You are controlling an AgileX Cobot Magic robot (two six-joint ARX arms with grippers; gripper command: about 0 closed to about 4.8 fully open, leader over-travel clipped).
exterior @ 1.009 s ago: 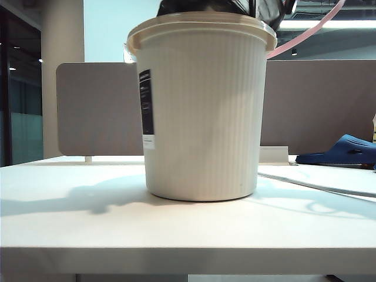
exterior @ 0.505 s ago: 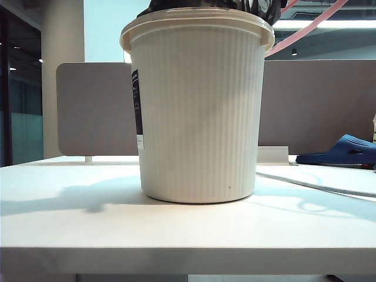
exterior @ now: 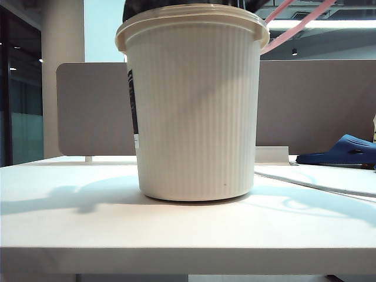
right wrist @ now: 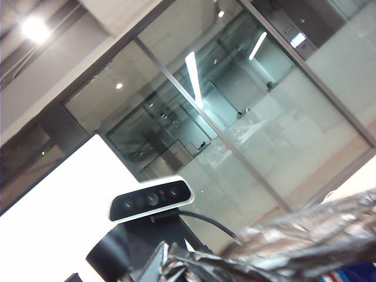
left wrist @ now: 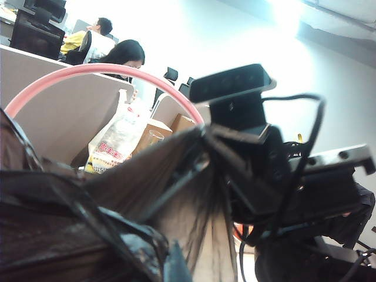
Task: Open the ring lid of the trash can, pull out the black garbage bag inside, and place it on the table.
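The cream ribbed trash can (exterior: 194, 106) stands mid-table (exterior: 176, 235). Its pink ring lid (exterior: 294, 23) is swung up past the rim at the upper right, and it arcs overhead (left wrist: 100, 69) in the left wrist view. Only a dark sliver of the black garbage bag (exterior: 176, 3) shows above the rim. Both grippers are above the exterior view's top edge. My left gripper (left wrist: 170, 264) is shut with crinkled bag film (left wrist: 88, 235) bunched round it. My right gripper (right wrist: 161, 261) is shut on glossy bag folds (right wrist: 305, 235). Each wrist view shows the other arm's camera close by.
A grey-brown partition (exterior: 94, 108) stands behind the can. A blue slipper (exterior: 343, 150) lies at the far right. A white cable (exterior: 317, 185) runs across the table on the right. The table's front edge is near the camera.
The trash can has shifted a little to the left and turned, its label swinging further round. Less of the bag shows above the rim now. The pink lid stays raised.
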